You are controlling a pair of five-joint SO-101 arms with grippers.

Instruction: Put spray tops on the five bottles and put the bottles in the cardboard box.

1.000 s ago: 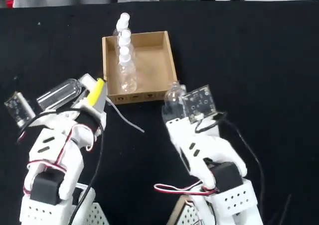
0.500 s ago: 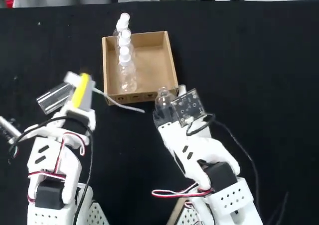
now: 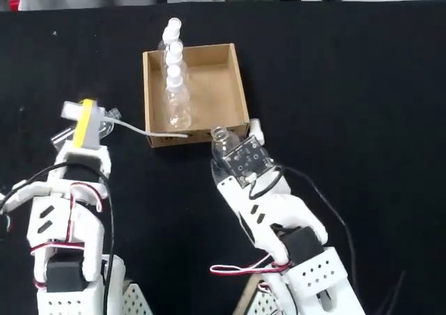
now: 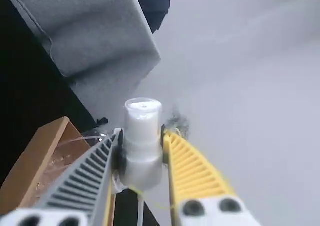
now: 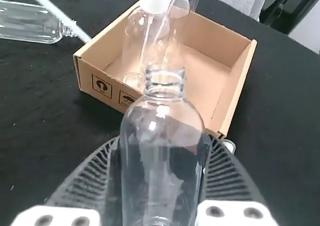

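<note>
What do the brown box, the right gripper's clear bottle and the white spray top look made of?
Brown open box: matte cardboard, tan board walls. Clear round bottle: probably glossy plastic; box shows through it. White spray top: likely plastic, smooth, opaque.

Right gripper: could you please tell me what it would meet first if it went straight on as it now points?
Probably the front wall of the cardboard box, the held bottle touching first, though depth is unclear.

Right gripper (image 5: 162,158) clamped on clear uncapped bottle (image 5: 161,131), neck toward cardboard box (image 5: 235,93). Bottles with white tops (image 5: 150,16) inside box. Second uncapped bottle (image 5: 30,28) lying on black worktop (image 5: 45,101) beside box, thin white tube (image 5: 55,13) crossing over its neck.
</note>
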